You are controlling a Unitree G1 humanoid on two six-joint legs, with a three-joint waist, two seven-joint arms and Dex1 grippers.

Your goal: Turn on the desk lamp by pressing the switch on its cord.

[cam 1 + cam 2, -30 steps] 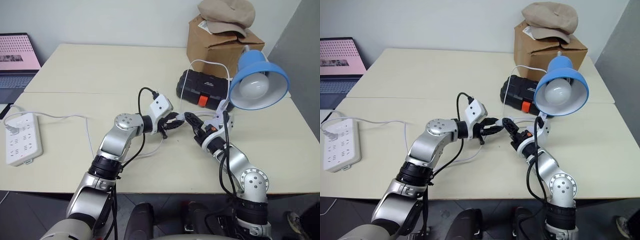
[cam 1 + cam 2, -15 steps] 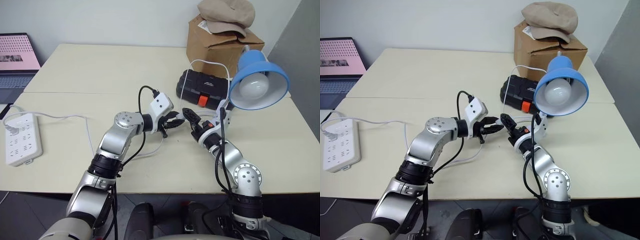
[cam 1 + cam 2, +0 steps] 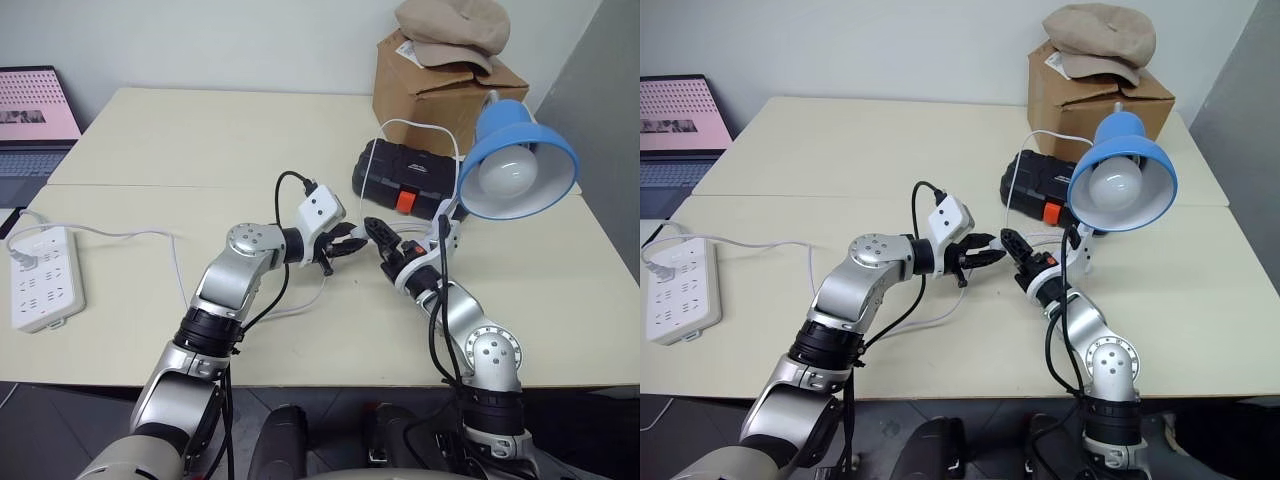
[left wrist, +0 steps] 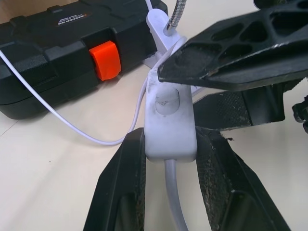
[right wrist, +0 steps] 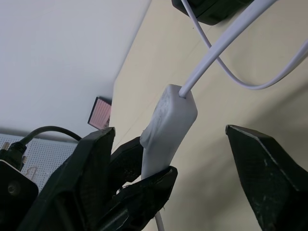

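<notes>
Right claw (image 3: 377,238) shifted slightly toward the switch (image 4: 168,120), fingers spread astride it. Left claw (image 4: 168,149) clamps the scuffed white switch; cord (image 4: 175,202) runs out of frame.

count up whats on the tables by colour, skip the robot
white: 3 (flat multi-socket power strip, small oblong inline switch, thin flexible cord)
blue: 1 (bell-shaped desk lamp with white bulb)
black: 1 (plastic case with orange latch)
brown: 1 (cardboard box)
beige: 1 (cloth cap)
grey: 1 (laptop)
total: 8
</notes>
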